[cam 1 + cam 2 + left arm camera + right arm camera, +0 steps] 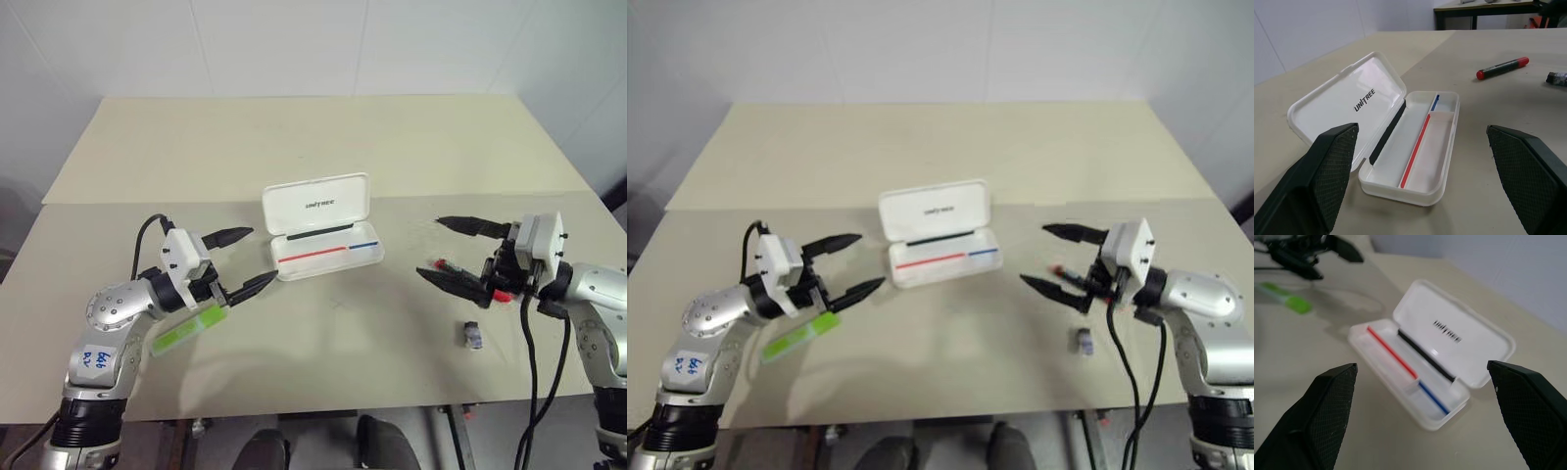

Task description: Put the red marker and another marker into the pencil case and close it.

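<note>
Since the case (323, 230) sits open mid-table with an empty tray, I'm at step one: both my grippers (left (242, 261), right (453, 250)) spread wide, holding nothing. Red marker (1502, 68) lies under my right, green marker (190, 330) under my left. Next: drop onto the red one.

Robot test lab or workroom suggested. Large beige table (323, 147) set against plain white walls (294, 44) at frame top. Second dark-framed table (1484, 7) seen at upper right of left wrist view.
</note>
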`<action>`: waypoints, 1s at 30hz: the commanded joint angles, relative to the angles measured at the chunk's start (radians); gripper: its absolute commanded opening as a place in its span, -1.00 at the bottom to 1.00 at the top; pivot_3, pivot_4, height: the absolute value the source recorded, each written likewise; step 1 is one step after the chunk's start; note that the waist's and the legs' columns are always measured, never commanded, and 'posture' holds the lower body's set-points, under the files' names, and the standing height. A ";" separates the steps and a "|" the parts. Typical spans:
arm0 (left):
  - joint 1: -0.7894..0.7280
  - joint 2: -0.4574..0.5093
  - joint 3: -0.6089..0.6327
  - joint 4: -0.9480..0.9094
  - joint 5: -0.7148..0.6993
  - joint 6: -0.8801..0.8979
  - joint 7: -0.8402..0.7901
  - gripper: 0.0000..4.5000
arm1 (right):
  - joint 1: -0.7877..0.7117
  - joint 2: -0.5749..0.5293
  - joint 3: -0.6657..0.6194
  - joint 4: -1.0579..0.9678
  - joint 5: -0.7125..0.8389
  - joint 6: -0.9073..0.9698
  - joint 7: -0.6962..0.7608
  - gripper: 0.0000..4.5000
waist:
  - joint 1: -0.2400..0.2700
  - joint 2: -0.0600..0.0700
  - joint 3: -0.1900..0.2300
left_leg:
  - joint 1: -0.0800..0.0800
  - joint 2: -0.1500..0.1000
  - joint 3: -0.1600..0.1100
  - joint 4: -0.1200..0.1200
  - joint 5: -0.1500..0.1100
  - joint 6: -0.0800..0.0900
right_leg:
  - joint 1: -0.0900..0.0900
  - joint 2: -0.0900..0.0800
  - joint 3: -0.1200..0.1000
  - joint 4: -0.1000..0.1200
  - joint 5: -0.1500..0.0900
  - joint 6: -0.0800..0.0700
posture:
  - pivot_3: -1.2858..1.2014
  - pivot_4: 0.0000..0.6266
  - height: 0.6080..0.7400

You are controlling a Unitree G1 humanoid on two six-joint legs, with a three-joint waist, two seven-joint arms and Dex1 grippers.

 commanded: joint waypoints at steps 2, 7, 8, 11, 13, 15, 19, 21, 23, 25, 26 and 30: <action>-0.016 0.010 -0.004 -0.052 -0.028 0.003 -0.016 1.00 | 0.006 -0.024 -0.027 -0.013 0.018 -0.009 0.018 1.00 | 0.001 0.000 0.000 | 0.000 0.000 0.000 0.000 0.000 0.000 | 0.000 0.000 0.000 0.000 0.000 0.000 | 0.03 -0.52 1.00; -0.027 0.013 -0.009 -0.041 -0.032 0.009 -0.030 1.00 | -0.014 -0.019 -0.004 -0.006 0.014 -0.007 0.026 1.00 | 0.008 0.000 0.000 | 0.000 0.000 0.001 0.001 0.000 0.000 | 0.000 0.000 0.000 0.000 0.000 0.000 | 0.03 -0.52 1.00; -0.029 0.015 -0.011 -0.037 -0.028 0.006 -0.033 1.00 | -0.021 -0.017 0.001 -0.001 0.011 -0.009 0.027 1.00 | 0.009 0.000 0.000 | 0.000 0.000 0.001 0.001 0.000 0.000 | 0.000 0.000 0.000 0.000 0.000 0.000 | 0.03 -0.52 1.00; -0.031 0.020 -0.017 -0.016 -0.019 -0.011 -0.057 1.00 | -0.055 -0.006 0.030 0.026 -0.001 -0.024 0.040 1.00 | 0.011 0.000 0.000 | 0.000 0.000 0.002 0.002 0.000 0.000 | 0.000 0.000 0.000 0.000 0.000 0.000 | 0.03 -0.52 1.00; -0.030 0.024 -0.024 -0.004 -0.010 -0.021 -0.071 0.71 | -0.073 -0.001 0.047 0.038 -0.005 -0.034 0.048 1.00 | 0.011 0.000 0.000 | 0.001 0.000 0.002 0.002 0.000 0.000 | 0.000 0.000 0.000 0.000 0.000 0.000 | 0.03 -0.52 1.00; -0.026 0.025 -0.035 0.009 0.005 -0.031 -0.078 0.43 | -0.089 0.005 0.063 0.050 -0.013 -0.046 0.058 1.00 | 0.013 0.000 0.000 | 0.001 0.000 0.002 0.001 0.000 0.000 | 0.000 0.000 0.000 0.000 0.000 0.000 | 0.03 -0.52 1.00; -0.015 0.024 -0.063 0.027 0.043 -0.053 -0.086 -0.19 | -0.145 0.017 0.098 0.079 -0.027 -0.070 0.078 1.00 | 0.010 0.000 0.000 | 0.001 0.000 0.002 0.001 0.000 0.000 | 0.000 0.000 0.000 0.000 0.000 0.000 | 0.03 -0.52 1.00; -0.027 0.022 -0.079 0.046 0.060 -0.066 -0.089 -0.19 | -0.163 0.023 0.114 0.080 -0.025 -0.070 0.083 1.00 | 0.012 0.000 0.000 | 0.001 0.000 0.002 0.001 0.000 0.000 | 0.000 0.000 -0.001 -0.001 0.000 0.000 | 0.03 -0.52 1.00; -0.044 0.021 -0.101 0.072 0.085 -0.070 -0.087 -0.19 | -0.168 0.029 0.130 0.074 -0.022 -0.068 0.092 1.00 | 0.014 0.000 0.000 | 0.000 0.000 0.002 0.001 0.000 0.000 | 0.000 0.000 -0.001 0.000 0.000 0.000 | 0.03 -0.52 1.00; -0.076 0.014 -0.134 0.105 0.120 -0.056 -0.071 -0.19 | -0.168 0.032 0.147 0.060 -0.020 -0.065 0.104 1.00 | 0.014 0.000 0.000 | 0.000 0.000 0.002 0.001 0.000 0.000 | 0.000 0.000 -0.001 0.000 0.000 0.000 | 0.03 -0.52 1.00; -0.092 0.012 -0.152 0.122 0.136 -0.055 -0.073 -0.19 | -0.167 0.033 0.154 0.051 -0.019 -0.064 0.109 1.00 | 0.014 0.000 0.000 | 0.000 0.000 0.002 0.001 0.000 0.000 | 0.000 0.000 -0.001 0.000 0.000 0.001 | 0.03 -0.52 1.00; -0.167 -0.019 -0.219 0.190 0.217 -0.042 -0.029 -0.19 | -0.167 0.045 0.165 0.033 -0.018 -0.065 0.100 1.00 | 0.013 0.000 0.000 | 0.000 0.000 0.002 0.001 0.000 0.000 | 0.000 0.000 -0.001 0.000 0.001 0.002 | 0.03 -0.52 1.00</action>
